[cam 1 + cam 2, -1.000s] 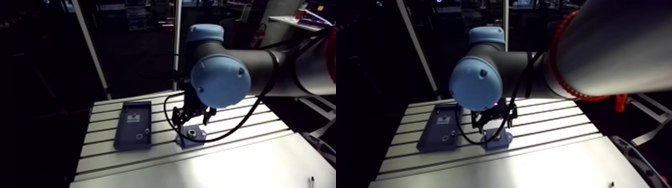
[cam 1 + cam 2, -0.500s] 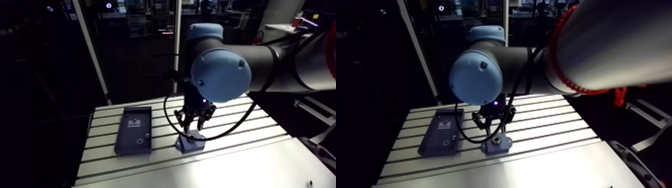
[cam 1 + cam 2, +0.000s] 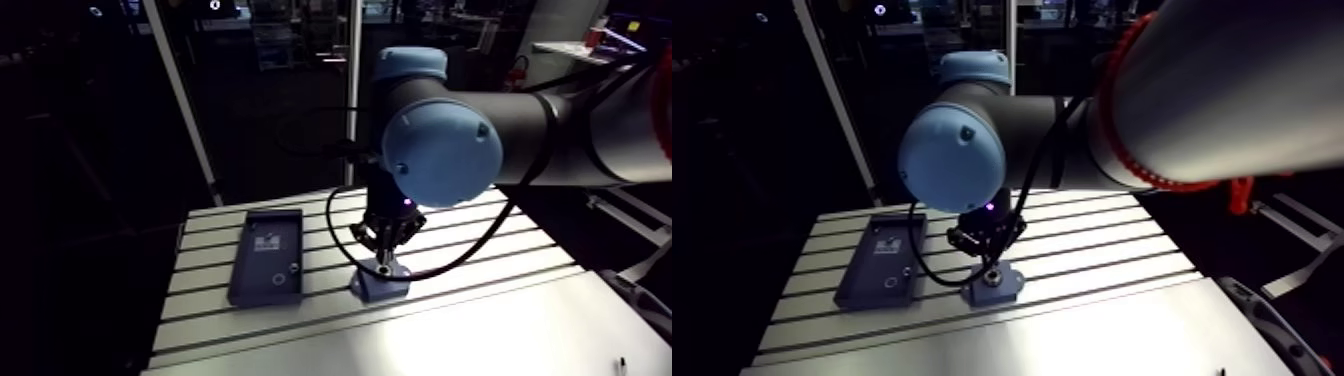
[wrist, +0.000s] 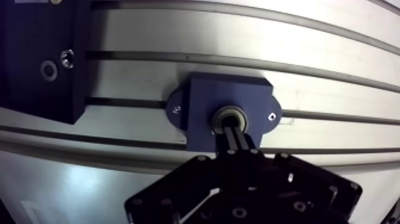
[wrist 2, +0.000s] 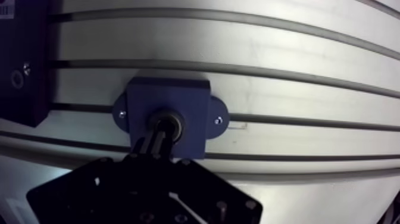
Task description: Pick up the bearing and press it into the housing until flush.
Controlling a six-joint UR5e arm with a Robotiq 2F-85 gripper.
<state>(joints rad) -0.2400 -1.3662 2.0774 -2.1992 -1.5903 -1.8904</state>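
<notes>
1. Bearing: small, round, silver-coloured metal bearing [image 4: 228, 115]. It sits in the round bore at the middle of the housing's top face. Whether it is fully flush cannot be told from either view.
2. Housing: blue-violet, block-shaped housing [image 4: 202, 101] with a rounded ear and a small screw at each end. It lies flat on the table, across one of the slots.
3. Gripper: black, two-finger gripper [image 4: 232, 132], reaching straight down over the housing. Its fingers [image 4: 239, 143] are closed against each other with nothing between them, and the tips are just above the bearing's top face.
4. Handling, as a judgement: the bearing looks hard and stiff, dense for its size, smooth and likely slippery. It is unlikely to break but apt to jam if tilted in the bore. The best hold is across the outer ring. For pressing, a square push on the top face suits it.
5. Surface: slotted aluminium table [image 4: 333, 58], hard and smooth, with long parallel grooves. Whether the screws fix the housing to it cannot be told.
6. Room to work: a dark, shallow, rectangular tray [image 4: 30, 89] lies beside the housing, apart from it. It holds a thin washer-like ring [image 4: 49, 70] and a small round metal part [image 4: 67, 58]. Nothing stands close against the housing, so approach from above looks free.
</notes>
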